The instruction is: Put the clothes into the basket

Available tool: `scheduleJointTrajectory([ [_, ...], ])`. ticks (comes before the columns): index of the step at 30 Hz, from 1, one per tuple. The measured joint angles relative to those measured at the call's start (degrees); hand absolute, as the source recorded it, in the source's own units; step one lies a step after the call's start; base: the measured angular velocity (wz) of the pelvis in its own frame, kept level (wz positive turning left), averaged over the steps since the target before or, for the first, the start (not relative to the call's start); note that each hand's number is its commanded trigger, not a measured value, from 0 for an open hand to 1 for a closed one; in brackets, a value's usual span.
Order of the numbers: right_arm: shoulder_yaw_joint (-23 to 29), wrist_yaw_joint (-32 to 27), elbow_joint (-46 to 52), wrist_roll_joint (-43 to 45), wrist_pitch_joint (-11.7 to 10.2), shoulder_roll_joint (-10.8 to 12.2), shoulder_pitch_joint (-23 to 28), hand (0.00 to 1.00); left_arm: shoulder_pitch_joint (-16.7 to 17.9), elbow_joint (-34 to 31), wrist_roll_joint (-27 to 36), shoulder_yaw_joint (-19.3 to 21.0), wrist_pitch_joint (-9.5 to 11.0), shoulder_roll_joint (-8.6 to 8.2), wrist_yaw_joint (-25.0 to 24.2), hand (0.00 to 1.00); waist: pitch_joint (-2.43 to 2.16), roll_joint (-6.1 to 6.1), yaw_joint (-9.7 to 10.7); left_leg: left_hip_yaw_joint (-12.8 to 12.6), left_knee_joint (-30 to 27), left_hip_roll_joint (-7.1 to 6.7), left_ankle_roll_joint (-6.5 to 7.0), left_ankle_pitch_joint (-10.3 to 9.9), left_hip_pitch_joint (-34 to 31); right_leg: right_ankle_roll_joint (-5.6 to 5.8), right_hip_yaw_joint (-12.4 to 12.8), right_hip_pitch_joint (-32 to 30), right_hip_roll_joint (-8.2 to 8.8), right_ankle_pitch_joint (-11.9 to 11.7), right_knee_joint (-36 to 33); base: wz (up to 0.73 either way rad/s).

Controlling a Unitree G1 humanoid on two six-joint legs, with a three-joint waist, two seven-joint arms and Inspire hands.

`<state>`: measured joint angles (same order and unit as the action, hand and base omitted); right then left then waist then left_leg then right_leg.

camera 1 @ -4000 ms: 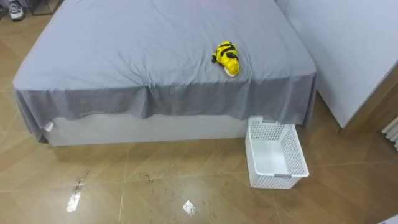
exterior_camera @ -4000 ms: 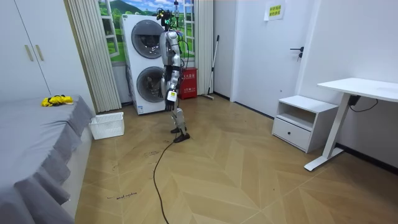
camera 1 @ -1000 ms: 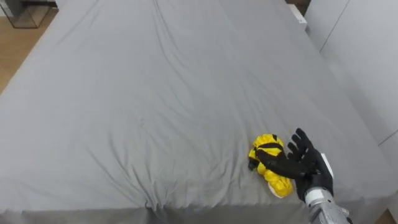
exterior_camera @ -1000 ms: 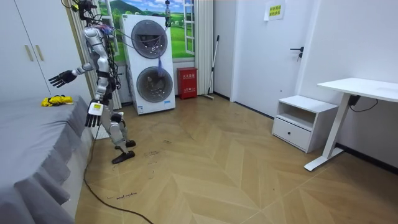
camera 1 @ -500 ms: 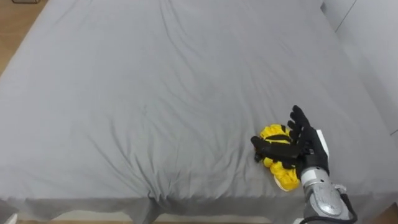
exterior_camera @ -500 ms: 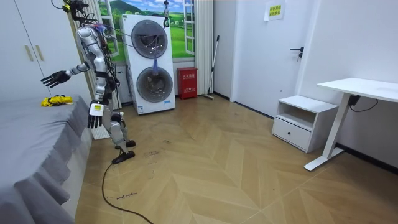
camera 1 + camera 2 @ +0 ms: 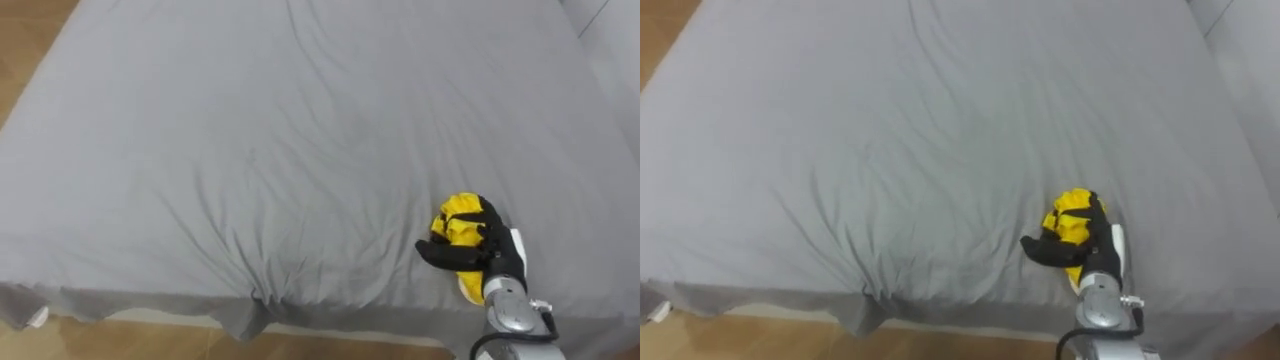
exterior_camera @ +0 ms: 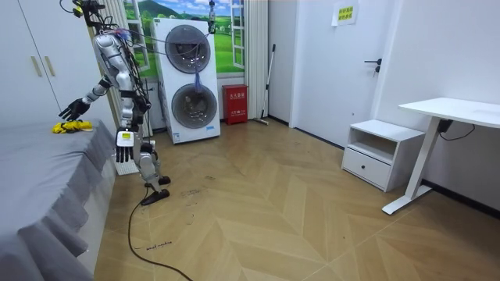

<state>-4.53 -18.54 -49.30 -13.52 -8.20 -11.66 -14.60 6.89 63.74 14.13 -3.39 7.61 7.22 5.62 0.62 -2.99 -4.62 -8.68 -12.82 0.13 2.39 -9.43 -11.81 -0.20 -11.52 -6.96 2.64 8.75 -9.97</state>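
Observation:
A small yellow garment point(image 7: 460, 218) with black marks lies crumpled near the bed's front right corner. My right hand point(image 7: 478, 250) is open just above it, fingers over the cloth and the thumb sticking out to the left. In the room view I stand at the side of the bed, my right arm reaching down to the yellow garment point(image 8: 66, 127). My left hand point(image 8: 123, 148) hangs beside my thigh with relaxed fingers, holding nothing.
The bed's grey sheet point(image 7: 250, 150) is wrinkled and hangs over the front edge above wooden floor point(image 7: 110, 340). A white panel point(image 7: 618, 45) borders the bed on the right. Behind me stand stacked washing machines point(image 8: 191, 78), a nightstand point(image 8: 375, 152) and a desk point(image 8: 453, 109).
My right hand has moved down closer to the garment. In the room view the right arm has lowered towards the bed. The eye view has shifted.

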Motion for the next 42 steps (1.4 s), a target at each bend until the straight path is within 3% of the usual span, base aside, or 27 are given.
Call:
scheduleJointTrajectory([
  [5,1.4,-2.6,-4.3,0.6,-0.1,-1.0,-2.2,0.0,-0.4,-0.1,0.0,0.0,-0.2,0.02,0.0,0.0,0.32,0.2,-0.4,1.0,0.1,-0.07,0.07,0.1,-0.9,0.03,-1.4,-0.4,0.1,0.0,0.2,0.12],
  [14,2.1,-4.7,-6.0,2.7,0.0,-3.3,-3.6,0.0,-1.5,-0.2,-0.1,0.1,-1.1,0.39,0.0,0.0,0.47,0.0,-0.5,1.0,0.5,-0.47,0.06,0.2,-3.0,0.04,-1.1,-2.9,0.16,0.0,0.2,0.0],
  [21,2.6,-5.8,-6.8,4.8,0.1,-3.5,-3.4,0.0,-2.2,-0.2,-0.1,-1.3,-1.4,1.12,0.0,0.0,0.96,0.0,-0.3,1.0,0.7,-0.53,0.06,0.2,-3.2,0.04,-1.2,-3.2,0.2,0.0,0.2,0.0],
  [37,1.0,-3.8,-8.9,6.4,0.0,-3.5,-2.6,0.02,-3.0,-0.3,0.0,-2.5,-1.2,1.19,0.4,0.0,1.01,0.17,-0.4,1.0,0.4,-0.55,0.12,0.2,-5.0,0.05,-1.2,-5.0,0.25,0.0,0.0,0.0],
  [38,0.6,-3.7,-8.9,7.2,0.0,-3.5,-2.0,0.55,-3.0,-0.2,-0.1,-2.5,-1.2,1.19,0.4,0.0,1.01,0.17,-0.5,1.0,0.4,-0.55,0.12,0.2,-5.0,0.05,-1.2,-5.0,0.26,0.0,0.0,0.0],
  [39,0.3,-3.7,-8.8,7.5,0.0,-3.4,-1.7,0.91,-3.0,-0.2,-0.1,-2.5,-1.2,1.2,0.4,0.0,1.01,0.18,-0.5,1.0,0.4,-0.55,0.12,0.2,-5.0,0.05,-1.2,-5.0,0.27,0.0,0.0,0.0],
  [40,0.2,-3.7,-8.8,7.9,0.0,-3.4,-1.5,1.0,-3.0,-0.3,-0.1,-2.5,-1.2,1.2,0.4,0.0,1.0,0.18,-0.5,1.0,0.4,-0.55,0.12,0.2,-5.0,0.05,-1.2,-5.0,0.27,0.0,0.0,0.0],
  [42,0.1,-3.6,-8.7,10.3,0.0,-3.4,-0.8,1.0,-3.0,-0.3,-0.1,-2.5,-1.2,1.21,0.4,0.0,0.99,0.16,-0.5,1.0,0.3,-0.54,0.12,0.2,-5.0,0.05,-1.2,-5.0,0.25,0.0,-0.1,0.0],
])
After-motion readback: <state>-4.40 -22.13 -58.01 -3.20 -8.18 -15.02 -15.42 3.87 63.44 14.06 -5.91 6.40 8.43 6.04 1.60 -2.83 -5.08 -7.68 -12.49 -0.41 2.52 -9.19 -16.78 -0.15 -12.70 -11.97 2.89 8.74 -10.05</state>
